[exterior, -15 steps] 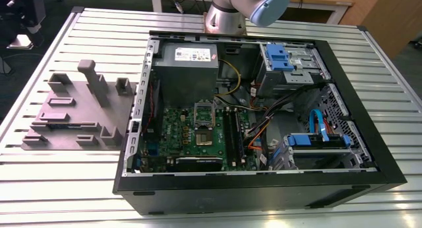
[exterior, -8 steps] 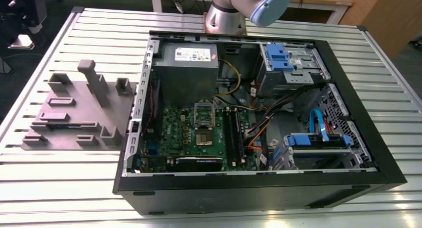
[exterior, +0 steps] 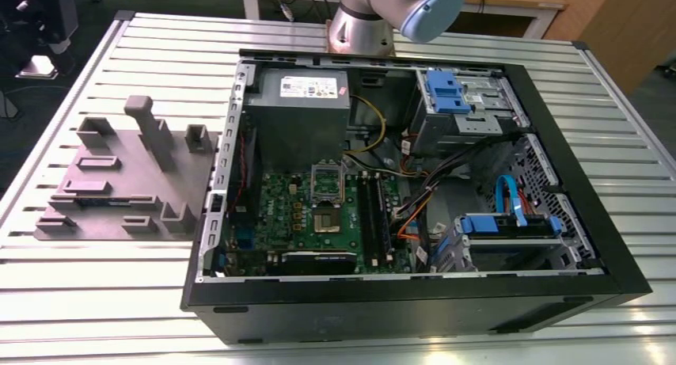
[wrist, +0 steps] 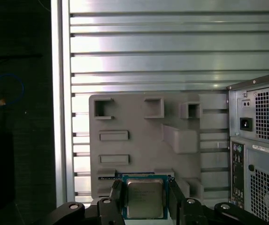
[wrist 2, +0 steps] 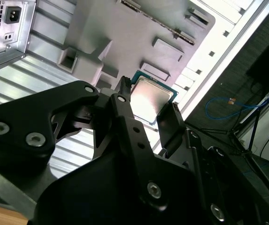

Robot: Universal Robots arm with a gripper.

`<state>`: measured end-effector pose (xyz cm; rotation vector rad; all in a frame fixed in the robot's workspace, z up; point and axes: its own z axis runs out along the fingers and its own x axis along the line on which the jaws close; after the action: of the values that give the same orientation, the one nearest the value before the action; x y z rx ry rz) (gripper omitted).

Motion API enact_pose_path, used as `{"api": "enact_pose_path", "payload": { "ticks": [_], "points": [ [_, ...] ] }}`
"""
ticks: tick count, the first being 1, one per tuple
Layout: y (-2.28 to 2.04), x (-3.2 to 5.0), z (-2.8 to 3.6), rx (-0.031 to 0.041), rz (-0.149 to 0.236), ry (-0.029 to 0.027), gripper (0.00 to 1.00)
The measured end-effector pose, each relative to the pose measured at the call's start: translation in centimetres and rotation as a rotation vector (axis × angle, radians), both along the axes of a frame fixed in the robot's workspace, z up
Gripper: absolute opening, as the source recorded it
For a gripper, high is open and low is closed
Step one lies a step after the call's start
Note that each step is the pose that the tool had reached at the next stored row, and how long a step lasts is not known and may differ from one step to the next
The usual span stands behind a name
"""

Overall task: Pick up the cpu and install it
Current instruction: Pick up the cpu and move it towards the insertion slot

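Cpu clasped edgewise between the fingers of the pincer, grey holder block just beyond the fingertips.

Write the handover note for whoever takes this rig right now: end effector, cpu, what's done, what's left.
End effector: shut on the cpu, with fingers against two opposite edges in both wrist views.
Cpu: appears lifted above the grey fixture tray, which lies on the slatted table beside the computer case.
Done: pick-up.
Left: the install. The cpu is not on the motherboard inside the open case.
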<state>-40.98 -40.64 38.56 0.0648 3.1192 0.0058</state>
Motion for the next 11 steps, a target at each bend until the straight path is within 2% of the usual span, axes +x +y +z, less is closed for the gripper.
{"api": "enact_pose_path", "payload": {
  "ticks": [11],
  "points": [
    [0.00,0.31,0.00,0.0000,0.000,0.0000,0.47]
  ]
}}
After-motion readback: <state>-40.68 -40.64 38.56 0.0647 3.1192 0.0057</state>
